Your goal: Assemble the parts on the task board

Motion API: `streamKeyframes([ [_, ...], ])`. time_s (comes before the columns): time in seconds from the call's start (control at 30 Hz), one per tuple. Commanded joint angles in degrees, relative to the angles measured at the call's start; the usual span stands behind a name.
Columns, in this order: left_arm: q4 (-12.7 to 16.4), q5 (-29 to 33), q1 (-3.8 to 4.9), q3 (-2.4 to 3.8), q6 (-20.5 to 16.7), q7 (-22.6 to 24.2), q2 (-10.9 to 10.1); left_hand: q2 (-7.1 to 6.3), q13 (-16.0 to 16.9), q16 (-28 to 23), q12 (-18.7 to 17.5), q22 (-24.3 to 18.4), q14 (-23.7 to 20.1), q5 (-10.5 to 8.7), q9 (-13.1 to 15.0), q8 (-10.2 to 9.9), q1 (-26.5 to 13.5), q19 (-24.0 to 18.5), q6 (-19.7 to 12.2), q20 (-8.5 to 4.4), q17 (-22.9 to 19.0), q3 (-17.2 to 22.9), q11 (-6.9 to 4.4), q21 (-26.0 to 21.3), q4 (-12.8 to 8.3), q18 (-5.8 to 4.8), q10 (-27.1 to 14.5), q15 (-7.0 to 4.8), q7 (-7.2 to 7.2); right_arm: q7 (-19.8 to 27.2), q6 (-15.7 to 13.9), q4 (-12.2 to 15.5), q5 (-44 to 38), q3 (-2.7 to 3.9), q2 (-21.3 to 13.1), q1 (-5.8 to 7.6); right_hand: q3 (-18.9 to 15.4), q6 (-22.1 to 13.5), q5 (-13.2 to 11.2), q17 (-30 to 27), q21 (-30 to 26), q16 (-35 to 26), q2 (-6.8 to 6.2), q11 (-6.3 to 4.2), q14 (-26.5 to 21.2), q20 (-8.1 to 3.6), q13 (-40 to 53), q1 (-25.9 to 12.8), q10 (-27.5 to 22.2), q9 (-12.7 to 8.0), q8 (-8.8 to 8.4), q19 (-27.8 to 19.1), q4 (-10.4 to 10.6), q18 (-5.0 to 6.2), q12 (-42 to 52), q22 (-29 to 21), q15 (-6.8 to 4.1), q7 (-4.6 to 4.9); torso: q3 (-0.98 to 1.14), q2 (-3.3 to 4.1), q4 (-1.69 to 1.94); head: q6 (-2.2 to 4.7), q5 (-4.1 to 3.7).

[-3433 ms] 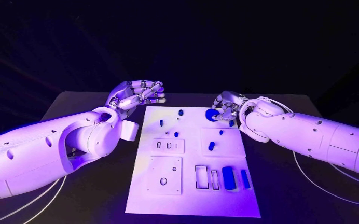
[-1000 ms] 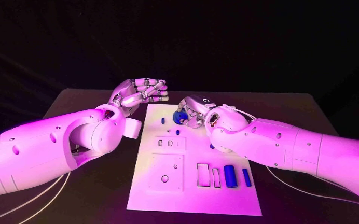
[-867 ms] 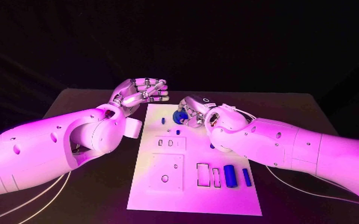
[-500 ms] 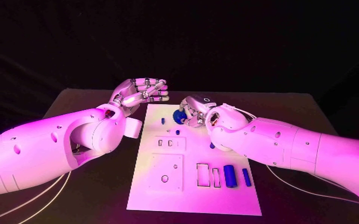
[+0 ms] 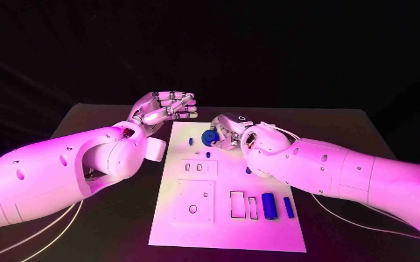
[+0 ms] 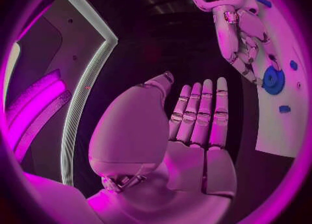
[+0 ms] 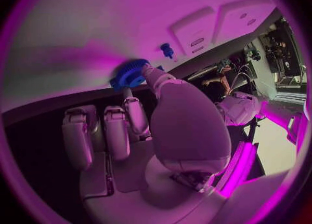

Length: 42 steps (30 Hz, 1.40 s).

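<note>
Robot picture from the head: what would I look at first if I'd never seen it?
Probably the blue gear, pinched by the right hand over the far end of the white task board. Next, the left hand, raised beside the board's far left corner with nothing in it. Then the blue parts lying near the board's front right.

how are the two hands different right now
The right hand pinches a blue gear at its fingertips; the left hand holds nothing. The right hand is over the far part of the task board; the left hand hangs beyond the board's far left corner, above the black table. The left hand's fingers lie straight side by side, while the right hand's are curled toward the gear. Both are silver hands on white arms.
</note>
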Motion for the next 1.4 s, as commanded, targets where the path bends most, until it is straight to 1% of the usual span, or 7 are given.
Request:
streamKeyframes([
  [0.03,0.1,0.2,0.08,0.05,0.9,0.3,0.1,-0.28,0.0,-0.2,-0.3,-0.1,-0.2,-0.36,0.1,-0.2,-0.3,0.2,-0.4,0.07,0.1,0.3,0.47,0.3,0.0,0.76,0.0,0.0,1.43,0.7,1.7,0.2,0.4,0.0,-0.2,-0.05,-0.4,0.6,0.5,11.9,0.0,0.2,0.45,0.28,5.3,0.32,1.9,0.5,0.3,0.0,0.3,5.2,0.0,-0.51,0.4,14.3,0.22,-0.05,0.01,0.04,-0.06,-0.08,0.07],
  [0.23,0.1,0.2,0.08,0.05,0.9,0.3,0.1,-0.12,0.0,-0.2,-0.3,-0.1,-0.3,-0.41,0.1,-0.2,-0.4,0.2,-0.5,0.1,0.3,0.4,0.48,0.3,-0.1,0.77,0.0,0.01,1.43,1.0,3.0,0.3,1.3,-0.01,-0.4,-0.08,-0.6,2.0,1.4,11.9,0.1,0.2,0.96,0.05,5.3,0.17,2.4,-0.1,0.8,0.1,0.72,5.3,0.9,-0.54,0.9,14.4,0.04,-0.32,0.02,0.03,0.01,-0.11,0.02],
  [0.47,0.0,0.2,0.08,0.05,0.9,0.3,0.1,-0.09,0.0,-0.2,-0.3,-0.2,-0.3,-0.41,0.1,-0.2,-0.4,0.2,-0.5,0.1,0.3,0.4,0.49,0.3,0.0,0.77,0.0,0.02,1.44,0.7,4.0,0.3,2.3,-0.01,-0.6,-0.08,-0.5,2.9,4.0,12.2,0.4,0.3,2.31,-0.24,5.4,-0.14,2.8,-3.9,1.3,-0.3,0.56,5.5,4.2,-0.63,1.2,14.6,-0.25,-0.65,0.03,0.05,-0.04,-0.24,0.08],
  [0.87,0.0,0.2,0.08,0.05,0.8,0.2,0.0,-0.06,0.0,-0.2,-0.3,-0.2,-0.4,-0.41,0.1,-0.2,-0.5,0.2,-0.5,0.1,0.3,0.5,0.5,0.3,0.0,0.77,-0.1,0.02,1.45,0.2,5.2,0.7,2.5,-0.02,-1.4,-0.08,-0.6,3.0,4.2,12.4,0.6,0.4,1.86,-0.27,5.4,-0.16,3.2,-4.3,1.6,-0.4,0.55,5.8,4.4,-0.72,1.6,14.8,-0.27,-0.7,0.04,0.03,-0.01,-0.43,0.09],
  [1.07,-0.1,0.2,0.07,0.05,0.8,0.2,0.0,-0.06,0.0,-0.2,-0.3,-0.2,-0.4,-0.41,0.1,-0.2,-0.5,0.2,-0.5,0.1,0.3,0.5,0.5,0.3,0.0,0.77,-0.1,0.02,1.45,-0.2,5.5,1.2,2.5,-0.02,-1.8,-0.08,-0.7,3.2,4.3,12.4,0.7,0.4,1.83,-0.3,5.4,-0.17,3.3,-4.4,1.7,-0.4,0.62,5.8,4.5,-0.74,1.7,14.9,-0.28,-0.74,0.05,0.06,-0.1,-0.5,0.12],
  [1.23,0.0,0.2,0.07,0.04,0.8,0.2,-0.1,-0.01,0.0,-0.2,-0.3,-0.2,-0.4,-0.42,0.2,-0.2,-0.7,0.2,-0.5,0.11,0.4,0.4,0.51,0.3,0.1,0.76,-0.1,0.03,1.47,-0.3,3.8,2.2,2.4,-0.02,-2.9,-0.07,-0.6,3.3,4.5,12.3,0.7,0.4,1.83,-0.34,5.4,-0.19,3.3,-4.4,1.7,-0.4,0.67,5.8,4.5,-0.73,1.7,14.9,-0.32,-0.79,0.04,0.03,-0.08,-0.54,0.18],
  [1.4,-0.1,0.2,0.07,0.04,0.8,0.3,-0.2,-0.01,0.0,-0.2,-0.3,-0.2,-0.4,-0.42,0.2,-0.2,-0.7,0.2,-0.5,0.11,0.4,0.4,0.51,0.3,0.1,0.76,-0.1,0.03,1.47,1.0,-1.5,4.9,3.5,0.05,-5.6,0.17,0.2,3.5,6.6,12.3,0.7,0.3,1.5,-0.49,5.4,-0.34,3.4,-3.7,1.8,-0.5,0.57,5.8,3.9,-0.75,1.7,14.9,-0.47,-0.88,0.08,-0.07,-0.16,-0.46,0.28],
])
